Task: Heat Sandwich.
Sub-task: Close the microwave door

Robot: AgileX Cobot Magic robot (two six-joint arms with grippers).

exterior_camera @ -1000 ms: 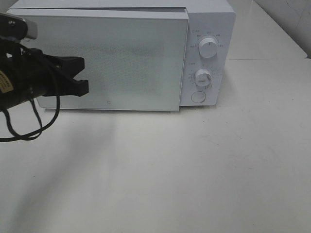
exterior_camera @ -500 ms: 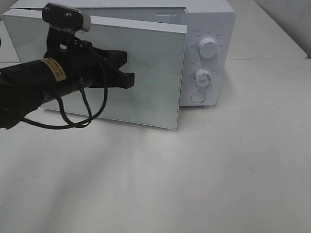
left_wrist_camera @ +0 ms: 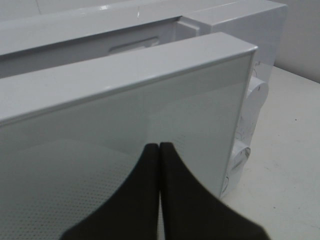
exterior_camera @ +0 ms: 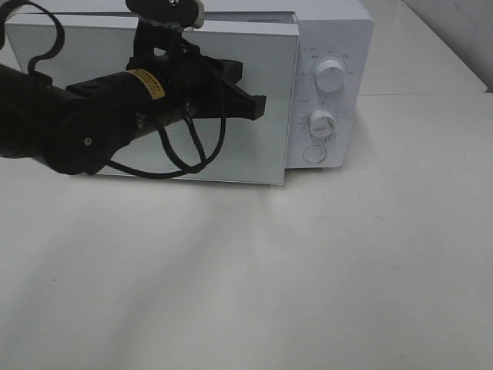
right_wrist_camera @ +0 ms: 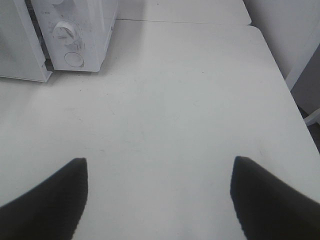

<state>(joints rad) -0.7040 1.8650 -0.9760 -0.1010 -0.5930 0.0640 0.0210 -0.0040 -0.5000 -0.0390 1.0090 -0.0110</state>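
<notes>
While ajar, door point(exterior_camera: 266, 158) of white 2-dial microwave point(exterior_camera: 343, 46) behind left pincer point(exterior_camera: 258, 105), tips together; right pincer point(right_wrist_camera: 159, 162) wide.

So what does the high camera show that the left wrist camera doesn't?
Only the high view shows the left arm with its yellow label, looping cable and the camera mounted on it. Only the wrist view shows that the left pincer has its tips pressed together, and a slot behind the door's top edge. Both show the white microwave, its door ajar, its dials and some table.
</notes>
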